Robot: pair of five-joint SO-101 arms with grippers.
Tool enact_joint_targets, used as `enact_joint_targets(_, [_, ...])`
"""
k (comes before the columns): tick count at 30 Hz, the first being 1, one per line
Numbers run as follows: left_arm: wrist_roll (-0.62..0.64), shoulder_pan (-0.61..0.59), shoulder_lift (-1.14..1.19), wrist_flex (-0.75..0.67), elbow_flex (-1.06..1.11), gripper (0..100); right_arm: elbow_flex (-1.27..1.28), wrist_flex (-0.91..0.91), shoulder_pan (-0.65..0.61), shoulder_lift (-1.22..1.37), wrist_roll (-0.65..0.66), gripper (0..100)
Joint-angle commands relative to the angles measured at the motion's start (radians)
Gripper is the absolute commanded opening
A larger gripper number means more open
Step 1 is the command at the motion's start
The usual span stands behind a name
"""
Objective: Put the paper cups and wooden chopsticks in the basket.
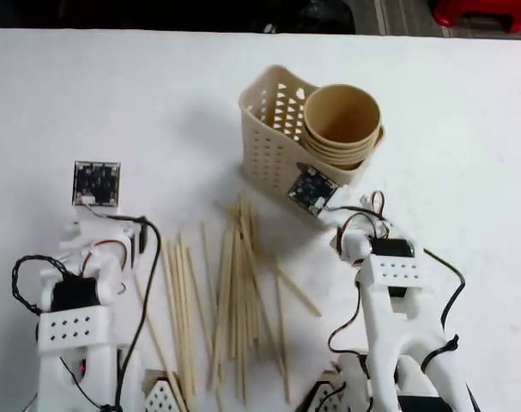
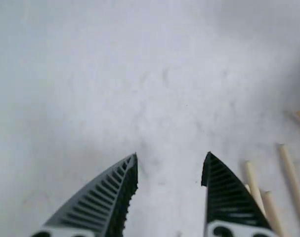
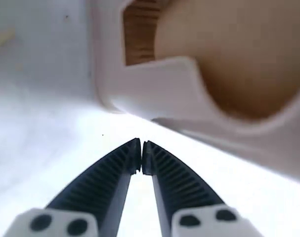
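Chopsticks (image 1: 234,292) loose on counter (image 1: 88,103), paper cups (image 1: 342,120) stacked in basket (image 1: 264,159).
Left hand (image 2: 171,158) open just beside chopsticks; right hand (image 3: 141,148) closed, empty, near basket wall.

Bright, even light glares off the white table (image 1: 88,103), leaving only faint, soft shadows beside the basket (image 1: 264,153).
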Motion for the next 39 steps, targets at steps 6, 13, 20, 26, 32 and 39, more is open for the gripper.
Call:
enact_joint_targets(6, [0.002, -0.005, -0.027, -0.021, -0.005, 22, -0.008, 0.163, -0.104, -0.031, 0.009, 1.9])
enact_joint_targets(13, [0.002, -0.005, -0.027, -0.021, -0.005, 22, -0.009, 0.268, -0.348, -0.2, -0.16, 2.0])
enact_joint_targets(20, [0.002, -0.005, -0.027, -0.023, -0.003, 22, -0.14, 0.266, -0.529, -0.288, -0.344, 2.1])
enact_joint_targets(26, [0.002, -0.005, -0.027, -0.023, -0.003, 21, -0.37, 0.272, -0.539, -0.286, -0.497, 6.9])
enact_joint_targets(32, [0.002, -0.005, -0.027, -0.02, -0.003, 21, -0.531, 0.266, -0.539, -0.239, -0.677, 23.7])
enact_joint_targets(39, [0.0, -0.007, -0.028, -0.026, 0.006, 21, -0.761, 0.231, -0.539, 0.019, -0.683, 22.4])
